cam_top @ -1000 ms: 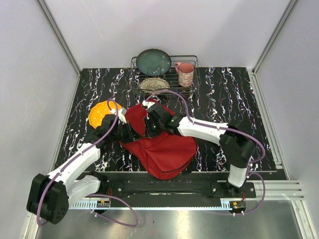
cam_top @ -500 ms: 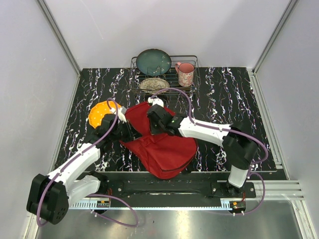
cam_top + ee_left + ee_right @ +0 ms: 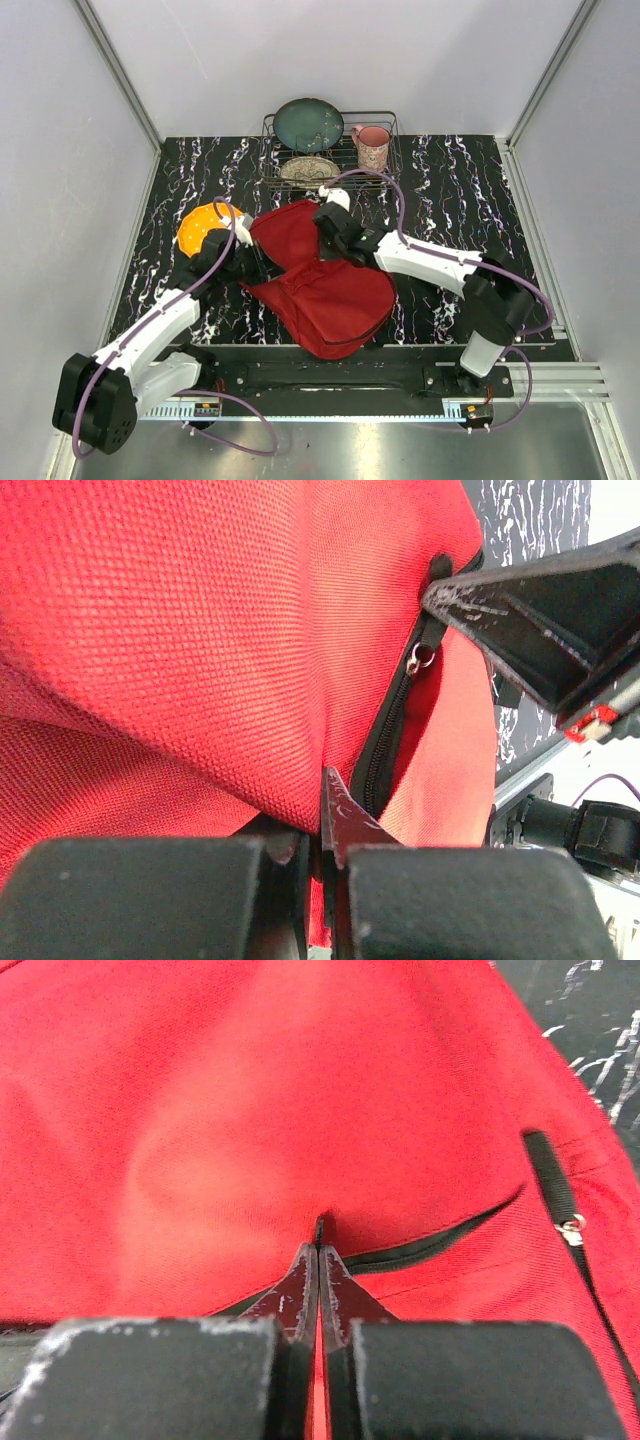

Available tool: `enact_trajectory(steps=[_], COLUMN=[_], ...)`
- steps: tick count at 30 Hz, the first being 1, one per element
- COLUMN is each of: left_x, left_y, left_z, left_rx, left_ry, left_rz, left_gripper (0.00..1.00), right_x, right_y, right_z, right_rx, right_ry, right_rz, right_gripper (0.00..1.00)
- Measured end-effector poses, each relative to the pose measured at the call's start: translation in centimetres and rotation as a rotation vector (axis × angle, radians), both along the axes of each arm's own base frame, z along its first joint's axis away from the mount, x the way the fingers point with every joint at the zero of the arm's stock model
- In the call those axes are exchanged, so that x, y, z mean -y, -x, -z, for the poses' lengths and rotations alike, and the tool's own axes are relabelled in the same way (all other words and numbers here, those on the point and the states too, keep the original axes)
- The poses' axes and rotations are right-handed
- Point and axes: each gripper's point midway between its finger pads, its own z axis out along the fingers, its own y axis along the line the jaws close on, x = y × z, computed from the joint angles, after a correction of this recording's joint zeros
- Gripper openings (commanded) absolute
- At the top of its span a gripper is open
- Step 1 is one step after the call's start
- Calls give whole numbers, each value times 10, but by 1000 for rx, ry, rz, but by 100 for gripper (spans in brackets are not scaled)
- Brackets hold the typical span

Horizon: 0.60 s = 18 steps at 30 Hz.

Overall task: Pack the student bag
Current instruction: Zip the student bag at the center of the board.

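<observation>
Two pinching grips: left gripper and right gripper each clamp the large red fabric backpack, whose long axis runs far-left to near-right.

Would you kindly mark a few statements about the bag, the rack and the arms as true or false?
1. The mug stands in the rack. True.
2. The bag lies in the rack. False: it lies on the table, in front of the rack.
3. The left jaws and right jaws are both shut on bag fabric. True.
4. The orange disc is right of the bag. False: it is left of it.
5. The teal plate lies flat on the table. False: it is propped up in the rack.
</observation>
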Motion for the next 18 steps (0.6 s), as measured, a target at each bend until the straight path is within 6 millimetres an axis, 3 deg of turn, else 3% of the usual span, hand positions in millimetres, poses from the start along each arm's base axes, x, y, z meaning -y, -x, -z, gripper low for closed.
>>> enact_trajectory(steps=[3, 10, 18], left_x=[-1, -2, -6], left_y=[0, 1, 3], left_z=[-2, -2, -1], left_rx=[7, 7, 7], left_ry=[3, 1, -27], left_rz=[-1, 5, 24], left_gripper=[0, 0, 0], right_x=[15, 22, 47], right_y=[-6, -6, -14], right_z=[-3, -14, -21], right_rx=[9, 34, 62], right_ry=[-4, -32, -39], right_rz=[33, 43, 101], right_gripper=[0, 0, 0])
